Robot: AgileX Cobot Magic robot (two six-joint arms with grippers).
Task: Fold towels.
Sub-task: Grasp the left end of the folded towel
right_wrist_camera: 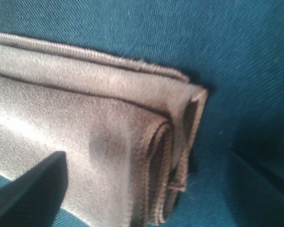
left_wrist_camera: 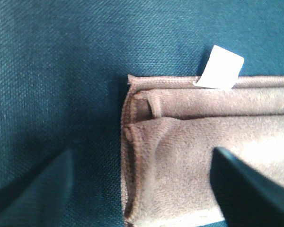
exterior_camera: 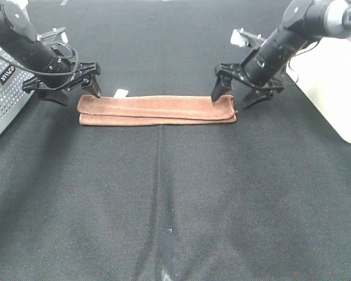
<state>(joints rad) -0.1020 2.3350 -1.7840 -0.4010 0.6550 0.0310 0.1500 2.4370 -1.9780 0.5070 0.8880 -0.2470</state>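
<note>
The reddish-brown towel (exterior_camera: 157, 109) lies folded into a long narrow strip on the black cloth, with its white tag (exterior_camera: 120, 93) at the far long edge, a little in from the left end. My left gripper (exterior_camera: 79, 95) is open, just above the strip's left end, one finger on each side of the corner. In the left wrist view the towel's end (left_wrist_camera: 189, 156) lies between the dark fingers (left_wrist_camera: 248, 189), the tag beyond the right one. My right gripper (exterior_camera: 230, 100) is open over the strip's right end. In the right wrist view the layered end (right_wrist_camera: 132, 142) sits between the fingers (right_wrist_camera: 33, 189). Neither gripper holds anything.
A black cloth (exterior_camera: 175, 199) covers the table. A grey perforated box (exterior_camera: 3, 99) stands at the left edge. A white box (exterior_camera: 333, 88) stands at the right edge. A strip of tape (exterior_camera: 167, 252) lies near the front.
</note>
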